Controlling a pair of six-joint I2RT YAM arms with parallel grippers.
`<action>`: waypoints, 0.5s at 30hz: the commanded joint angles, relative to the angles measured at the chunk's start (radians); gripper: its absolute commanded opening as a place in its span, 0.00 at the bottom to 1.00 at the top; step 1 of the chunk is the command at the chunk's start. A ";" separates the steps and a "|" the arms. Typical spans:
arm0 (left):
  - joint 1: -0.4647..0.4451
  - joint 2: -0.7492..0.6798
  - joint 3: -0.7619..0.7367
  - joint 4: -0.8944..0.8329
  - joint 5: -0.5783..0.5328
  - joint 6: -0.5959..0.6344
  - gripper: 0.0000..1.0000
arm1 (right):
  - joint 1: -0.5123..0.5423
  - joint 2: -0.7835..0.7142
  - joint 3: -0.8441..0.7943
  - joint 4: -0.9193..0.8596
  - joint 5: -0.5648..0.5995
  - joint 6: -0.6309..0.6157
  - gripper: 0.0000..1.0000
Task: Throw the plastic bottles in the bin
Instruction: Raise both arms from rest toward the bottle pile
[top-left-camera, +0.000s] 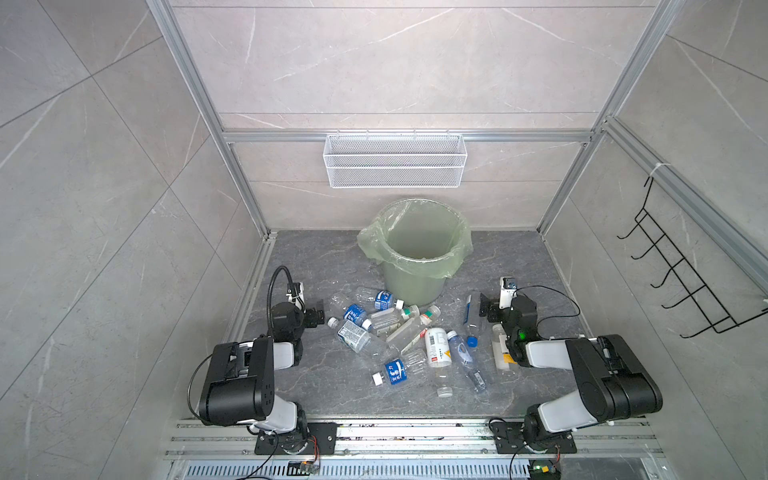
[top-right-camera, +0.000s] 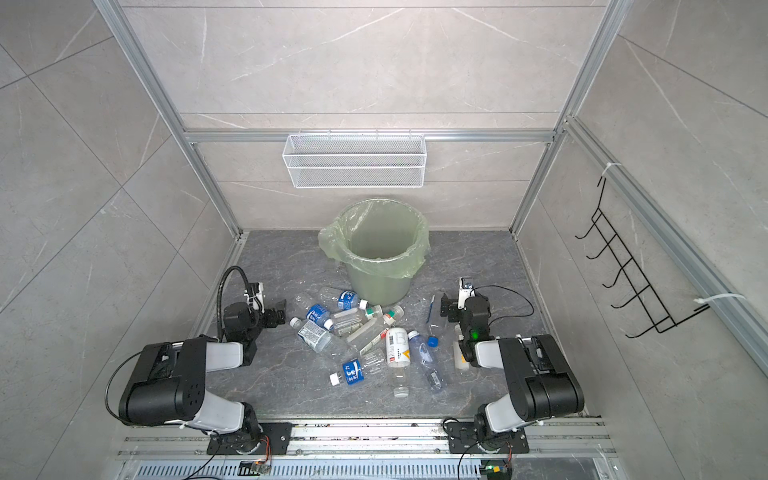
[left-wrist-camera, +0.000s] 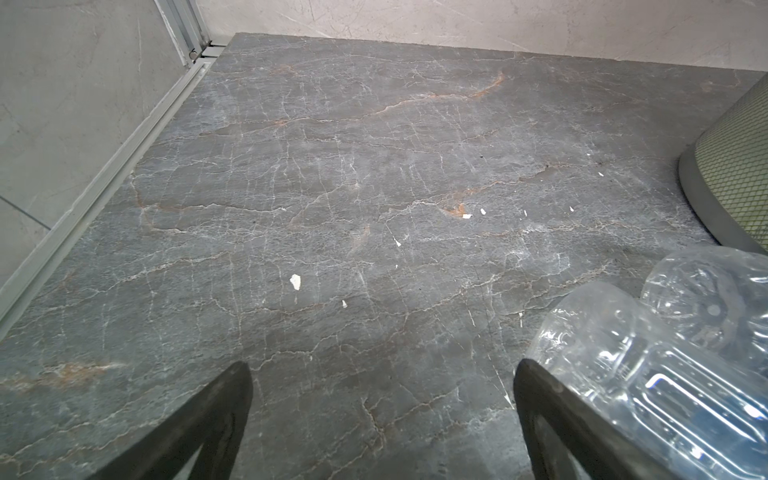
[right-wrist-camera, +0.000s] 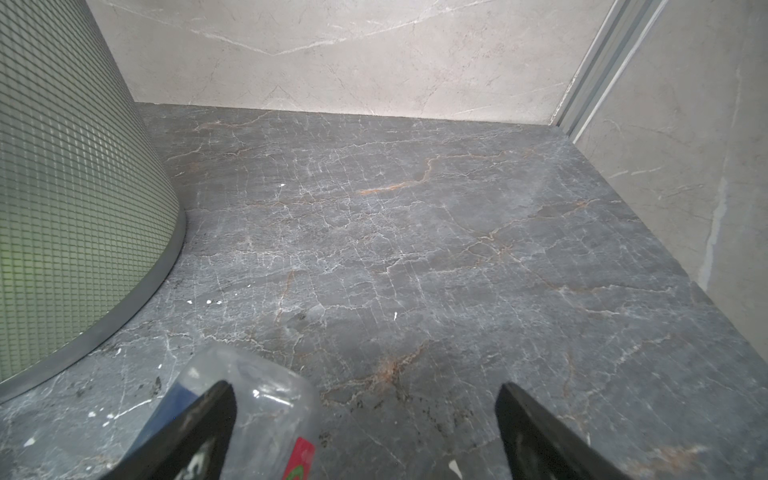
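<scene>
Plainly the left jaws stand wide and empty, low over the bench (top-left-camera: 332, 395) at the left edge of the litter. In the left wrist view a clear bottle (left-wrist-camera: 648, 374) lies just beside one finger; whether it touches I cannot tell. Rightward, the plastic bottles (top-left-camera: 390, 322) lie tumbled on their sides in front of the bin (top-left-camera: 415, 286), which stands upright at the back with none showing inside. They look empty: light, thin-walled, slick, apt to roll or crumple. A hold across the labelled middle, square to the long axis, seems best. The opaque white bottle (top-left-camera: 437, 347) looks stiffer. Furthest right, the right jaws also gape wide, holding nothing; one finger overlaps a blue-labelled bottle (right-wrist-camera: 266, 399), contact unclear.
</scene>
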 joint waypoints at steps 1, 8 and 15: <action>0.005 -0.001 0.012 0.056 -0.004 -0.021 1.00 | 0.004 0.002 0.008 0.007 0.014 0.020 0.99; -0.018 -0.156 -0.042 0.021 -0.145 -0.051 1.00 | 0.006 -0.023 -0.005 0.023 0.030 0.021 0.99; -0.115 -0.496 -0.012 -0.300 -0.374 -0.160 1.00 | 0.015 -0.226 0.052 -0.251 0.184 0.070 0.99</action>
